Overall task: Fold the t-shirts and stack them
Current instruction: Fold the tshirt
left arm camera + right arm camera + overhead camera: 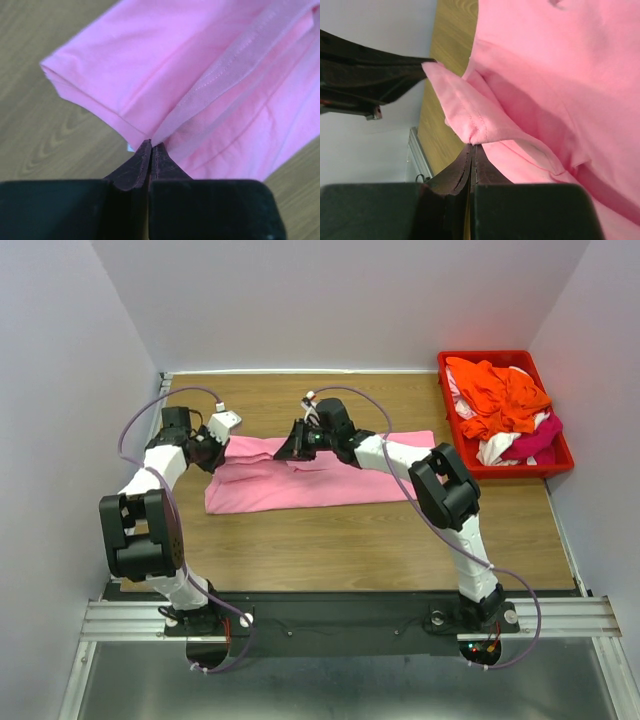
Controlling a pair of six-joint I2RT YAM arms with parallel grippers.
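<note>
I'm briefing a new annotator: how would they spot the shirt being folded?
On the wooden table, left of the red bin, lies the light pink t-shirt, spread across the middle. It alone is pale pink; the other shirts sit heaped in the bin.

One t-shirt [300,490] lies on the table [350,550]; a bin [490,356] holding more shirts [500,395] stands far right

Wood-grain table [300,545], w/ pink t-shirt [290,490] spread flat at frame centre; red bin [520,471] at upper right.
</note>
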